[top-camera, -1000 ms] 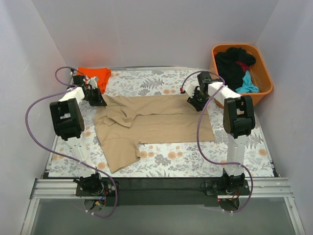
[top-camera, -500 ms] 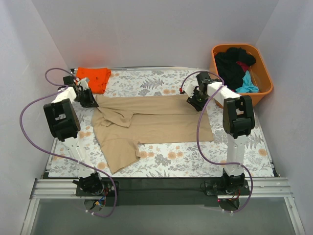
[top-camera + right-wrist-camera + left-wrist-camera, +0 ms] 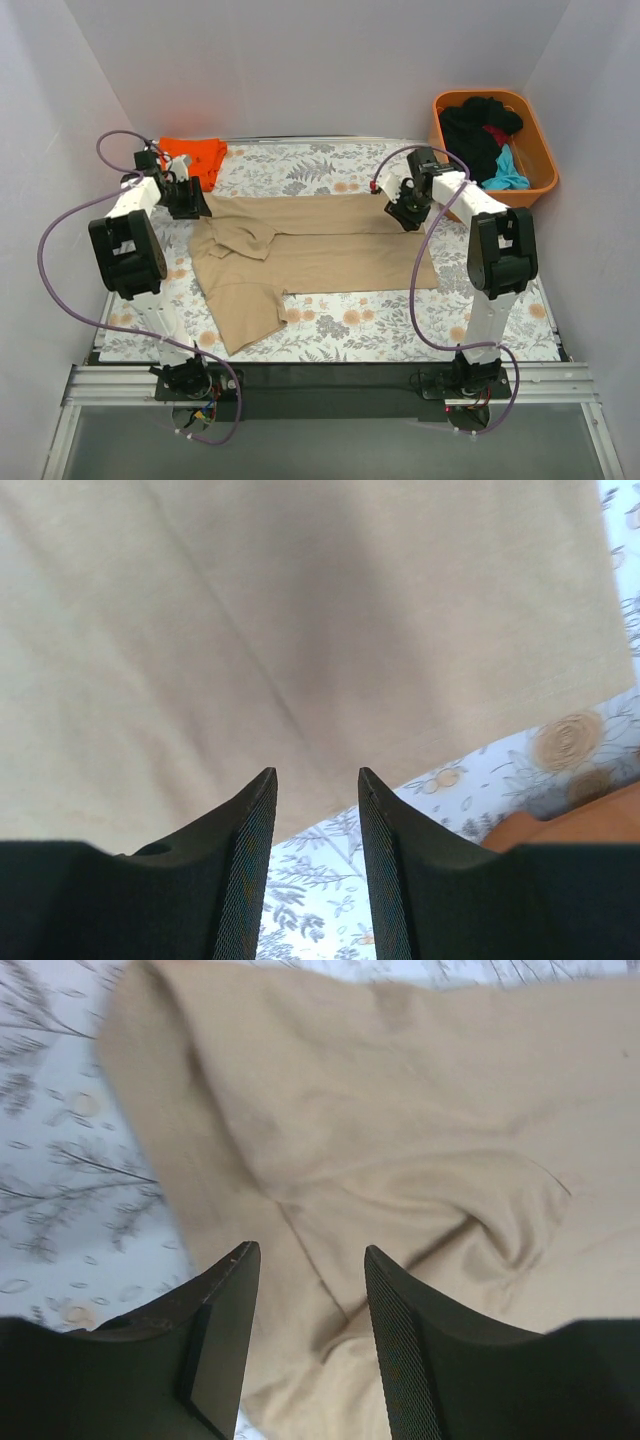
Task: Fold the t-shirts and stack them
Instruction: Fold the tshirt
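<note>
A tan t-shirt (image 3: 320,250) lies partly folded across the middle of the flowered table, one sleeve hanging toward the front left. It fills the left wrist view (image 3: 400,1120) and the right wrist view (image 3: 300,610). My left gripper (image 3: 192,205) is open at the shirt's back left corner, holding nothing. My right gripper (image 3: 404,213) is open at the shirt's back right edge, holding nothing. An orange t-shirt (image 3: 196,157) lies folded at the back left. Black, red and teal shirts (image 3: 480,135) lie in the tub.
An orange plastic tub (image 3: 535,150) stands at the back right, beside the table. White walls close in the left, back and right sides. Purple cables loop off both arms.
The left gripper moved out toward the back left, then came back to the shirt's corner. The right gripper shifted slightly. The shirt's back left corner lies a little flatter.
</note>
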Robot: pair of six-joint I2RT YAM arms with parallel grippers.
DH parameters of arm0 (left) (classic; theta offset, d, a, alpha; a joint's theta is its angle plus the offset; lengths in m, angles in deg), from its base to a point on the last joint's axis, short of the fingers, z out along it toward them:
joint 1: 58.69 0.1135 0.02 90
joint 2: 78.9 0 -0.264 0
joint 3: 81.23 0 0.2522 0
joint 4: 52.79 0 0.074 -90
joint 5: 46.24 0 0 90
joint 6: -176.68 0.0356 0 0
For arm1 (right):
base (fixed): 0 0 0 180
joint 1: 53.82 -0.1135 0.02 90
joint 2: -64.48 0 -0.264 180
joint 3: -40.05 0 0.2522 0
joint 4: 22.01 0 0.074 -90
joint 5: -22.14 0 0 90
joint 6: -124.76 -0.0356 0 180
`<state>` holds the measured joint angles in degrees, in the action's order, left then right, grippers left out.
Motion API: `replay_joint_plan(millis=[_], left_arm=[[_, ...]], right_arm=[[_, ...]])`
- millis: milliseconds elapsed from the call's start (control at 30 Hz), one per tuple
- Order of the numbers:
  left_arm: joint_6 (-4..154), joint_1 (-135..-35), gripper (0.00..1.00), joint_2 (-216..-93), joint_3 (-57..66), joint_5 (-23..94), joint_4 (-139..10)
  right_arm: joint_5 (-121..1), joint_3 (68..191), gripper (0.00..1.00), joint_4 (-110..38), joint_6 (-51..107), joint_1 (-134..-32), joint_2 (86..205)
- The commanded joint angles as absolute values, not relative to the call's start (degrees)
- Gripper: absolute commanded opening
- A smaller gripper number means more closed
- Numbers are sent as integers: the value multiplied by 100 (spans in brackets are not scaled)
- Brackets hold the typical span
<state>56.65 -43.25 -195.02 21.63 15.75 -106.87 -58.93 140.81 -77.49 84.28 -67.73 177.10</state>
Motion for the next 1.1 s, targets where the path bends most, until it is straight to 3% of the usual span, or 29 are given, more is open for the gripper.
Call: replay_joint_plan(millis=[0, 267, 533, 867, 1067], left_arm=[[5794, -4594, 44, -19008, 1640, 1573, -10725], [5952, -5025, 42, -19412, 1339, 1915, -10645], [5969, -5245, 40, -20239, 2612, 2004, -10908], [6259, -4789, 41, -19211, 2394, 1985, -11191], [6644, -4402, 39, -19281, 2429, 1979, -11524]], right_arm=[[-5907, 13661, 39, -7928, 8328, -6815, 17469], [-6074, 12879, 37, -7928, 8398, -6841, 17399], [-6118, 12070, 36, -8007, 8451, -6982, 17057], [-5767, 12507, 36, -8288, 8389, -7026, 16793], [-5652, 13149, 35, -8508, 8248, -7035, 16924]])
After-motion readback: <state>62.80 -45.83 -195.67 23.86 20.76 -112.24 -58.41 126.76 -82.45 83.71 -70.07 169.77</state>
